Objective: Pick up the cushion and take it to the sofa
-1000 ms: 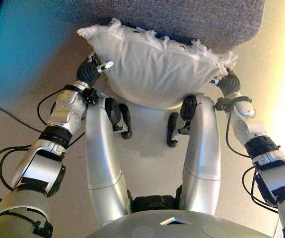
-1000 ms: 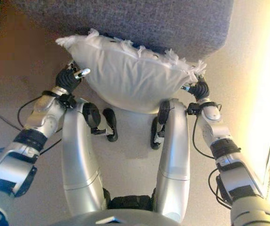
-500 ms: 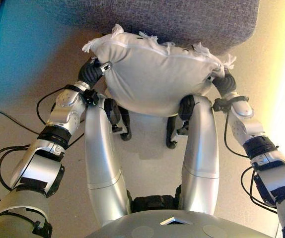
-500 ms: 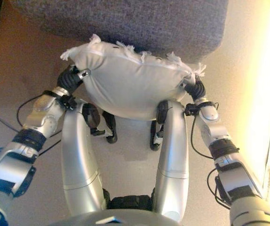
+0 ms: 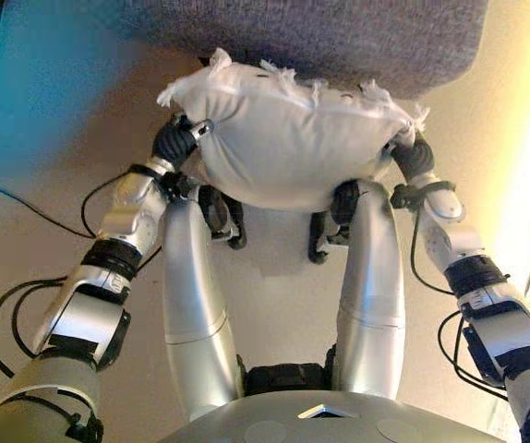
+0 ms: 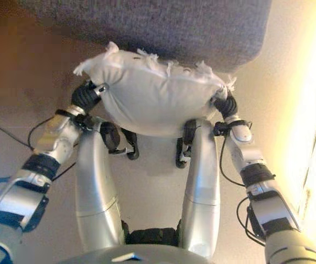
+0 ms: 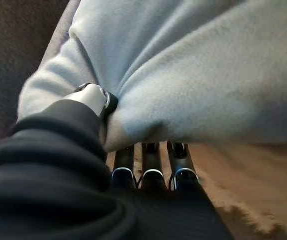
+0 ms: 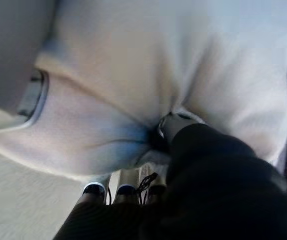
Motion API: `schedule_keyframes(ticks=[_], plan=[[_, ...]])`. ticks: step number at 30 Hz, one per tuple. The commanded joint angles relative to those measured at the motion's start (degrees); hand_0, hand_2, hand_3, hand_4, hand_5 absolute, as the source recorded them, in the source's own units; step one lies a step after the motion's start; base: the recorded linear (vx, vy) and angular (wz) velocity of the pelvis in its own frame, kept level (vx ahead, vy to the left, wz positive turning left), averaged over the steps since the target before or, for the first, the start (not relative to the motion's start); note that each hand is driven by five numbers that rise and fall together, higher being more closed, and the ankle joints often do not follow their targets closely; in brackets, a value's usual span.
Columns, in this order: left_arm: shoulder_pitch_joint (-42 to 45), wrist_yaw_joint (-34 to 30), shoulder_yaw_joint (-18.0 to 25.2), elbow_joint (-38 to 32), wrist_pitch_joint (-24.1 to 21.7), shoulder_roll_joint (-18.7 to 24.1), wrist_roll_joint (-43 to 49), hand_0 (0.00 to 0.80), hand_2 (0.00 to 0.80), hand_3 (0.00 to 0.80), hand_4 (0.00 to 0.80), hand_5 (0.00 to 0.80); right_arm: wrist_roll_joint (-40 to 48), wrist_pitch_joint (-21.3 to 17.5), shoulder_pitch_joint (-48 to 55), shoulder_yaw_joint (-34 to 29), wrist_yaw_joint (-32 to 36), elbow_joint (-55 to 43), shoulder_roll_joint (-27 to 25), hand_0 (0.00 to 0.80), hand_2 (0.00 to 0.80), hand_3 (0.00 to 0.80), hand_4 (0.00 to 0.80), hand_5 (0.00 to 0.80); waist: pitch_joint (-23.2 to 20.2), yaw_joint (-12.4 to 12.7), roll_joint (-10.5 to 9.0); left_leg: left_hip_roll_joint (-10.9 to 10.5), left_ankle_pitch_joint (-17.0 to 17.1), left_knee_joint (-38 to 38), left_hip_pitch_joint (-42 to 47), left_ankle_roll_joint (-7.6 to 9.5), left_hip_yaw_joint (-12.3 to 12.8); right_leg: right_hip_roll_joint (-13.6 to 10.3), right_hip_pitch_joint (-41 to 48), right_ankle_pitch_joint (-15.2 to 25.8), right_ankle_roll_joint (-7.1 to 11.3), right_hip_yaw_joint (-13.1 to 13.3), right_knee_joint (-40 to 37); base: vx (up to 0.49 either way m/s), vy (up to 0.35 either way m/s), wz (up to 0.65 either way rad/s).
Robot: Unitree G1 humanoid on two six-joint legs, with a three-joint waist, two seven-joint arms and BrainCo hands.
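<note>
Both robot hands, left and right, were clamped on opposite ends of the white cushion, held aloft at the grey seat's front edge; next, judging by this, taking it to the sofa.

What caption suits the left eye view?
Both hands, left hand and right hand, grip a white cushion before the grey seat.

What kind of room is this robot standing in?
Probably a living room: a grey fabric seat stands just ahead on a plain beige floor, and both hands hold a white fringed cushion.
</note>
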Motion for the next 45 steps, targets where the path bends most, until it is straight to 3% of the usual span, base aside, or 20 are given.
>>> schedule_keyframes(ticks=[1, 7, 11, 17, 18, 20, 24, 31, 37, 45], plan=[[-2.2, -5.3, -0.1, -11.5, -9.1, -4.3, 1.2, 0.8, 0.8, 0.8, 0.8, 0.8, -1.7, -8.0, -5.0, -2.1, 6.7, -13.5, 2.1, 0.8, 0.8, 0.8, 0.8, 0.8, -0.7, 0.2, 0.31, -2.3, -4.2, -7.0, 9.7, -2.57, -1.4, 1.6, 7.7, 11.3, 1.58, 0.4, -17.1, -0.15, 0.006, -0.3], [0.4, -4.3, 0.3, -14.8, -14.4, -4.9, 3.2, 0.8, 0.8, 0.8, 0.8, 0.8, -4.5, -11.5, -3.2, -2.5, 6.1, -16.9, 3.0, 0.8, 0.8, 0.8, 0.8, 0.8, -3.9, 0.3, 0.28, -2.3, -0.8, -19.0, 18.2, -3.17, -1.1, 1.4, 15.3, 13.9, 2.82, -0.3, -27.4, -0.063, -0.024, -0.06], [5.4, -3.9, 1.0, -19.7, -14.6, -5.2, 3.5, 0.8, 0.8, 0.8, 0.8, 0.8, -5.8, -13.0, 3.2, -3.9, 6.6, -21.4, 4.3, 0.8, 0.8, 0.8, 0.8, 0.8, -6.3, 0.5, -0.17, -1.4, 1.1, -28.1, 27.8, -2.93, 0.0, 0.5, 24.2, 15.0, 3.09, -1.7, -34.5, 0.082, -0.039, 0.05], [13.6, -4.2, 4.1, -27.4, -14.2, -7.0, 5.8, 0.8, 0.8, 0.8, 0.8, 0.8, -6.4, -14.2, 12.8, -6.9, 9.5, -29.8, 5.5, 0.8, 0.8, 0.8, 0.8, 0.8, -10.4, 0.9, -0.58, -2.5, 3.9, -41.2, 40.0, -2.78, 1.3, 0.5, 36.9, 16.5, 2.81, -3.3, -47.2, 0.093, -0.047, 0.06], [15.2, -4.1, 4.6, -28.8, -14.9, -7.3, 6.2, 0.8, 0.8, 0.8, 0.8, 0.8, -5.9, -14.2, 14.4, -7.7, 10.2, -31.7, 5.8, 0.8, 0.8, 0.8, 0.8, 0.8, -11.0, 0.8, -0.61, -2.8, 6.4, -44.5, 41.5, -2.57, 1.7, 0.7, 38.6, 18.7, 2.51, -3.5, -50.5, 0.003, -0.028, 0.03], [18.6, -5.2, 6.2, -31.2, -15.2, -7.6, 4.5, 0.8, 0.8, 0.8, 0.8, 0.8, -6.8, -14.9, 18.0, -8.8, 11.4, -35.0, 6.4, 0.8, 0.8, 0.8, 0.8, 0.8, -12.7, 1.0, -0.5, -3.6, 8.1, -50.4, 46.4, -2.76, 1.7, 1.1, 43.6, 19.9, 2.92, -3.4, -56.6, 0.072, -0.026, 0.03], [25.9, -7.6, 9.5, -38.4, -14.5, -7.6, 3.8, 0.8, 0.8, 0.8, 0.8, 0.8, -6.9, -14.4, 24.5, -11.2, 15.9, -42.4, 7.4, 0.8, 0.8, 0.8, 0.8, 0.8, -17.7, 1.4, -0.83, -5.0, 12.4, -65.0, 59.0, -3.09, 2.0, 1.4, 56.1, 22.8, 4.43, -5.4, -71.2, 0.173, -0.034, 0.0], [32.4, -7.2, 12.1, -47.5, -11.4, -8.0, 1.2, 0.8, 0.8, 0.8, 0.8, 0.8, -3.1, -12.5, 29.7, -13.7, 18.3, -50.3, 6.5, 0.8, 0.8, 0.8, 0.8, 0.8, -26.5, 2.1, -0.68, -5.5, 17.4, -84.1, 76.0, -3.64, 2.2, 3.7, 74.0, 26.7, 4.86, -7.2, -90.4, 0.194, -0.034, 0.01], [32.8, -4.7, 13.0, -50.8, -10.1, -8.2, 0.6, 0.8, 0.8, 0.8, 0.8, 0.8, -2.2, -11.1, 30.0, -13.8, 17.6, -53.4, 6.0, 0.8, 0.8, 0.8, 0.8, 0.8, -29.7, 2.4, -0.61, -5.1, 18.9, -91.5, 82.6, -3.81, 2.1, 4.8, 80.0, 28.4, 4.99, -7.3, -96.3, 0.047, -0.045, 0.01], [32.6, -2.2, 13.3, -52.3, -9.8, -8.3, 0.6, 0.8, 0.8, 0.8, 0.8, 0.8, -0.9, -9.8, 28.8, -13.5, 16.3, -54.4, 5.1, 0.8, 0.8, 0.8, 0.8, 0.8, -30.9, 2.4, -0.96, -4.6, 18.3, -92.1, 85.1, -3.79, 2.5, 5.6, 82.5, 28.5, 4.4, -7.1, -97.7, -0.003, -0.065, -0.01]])
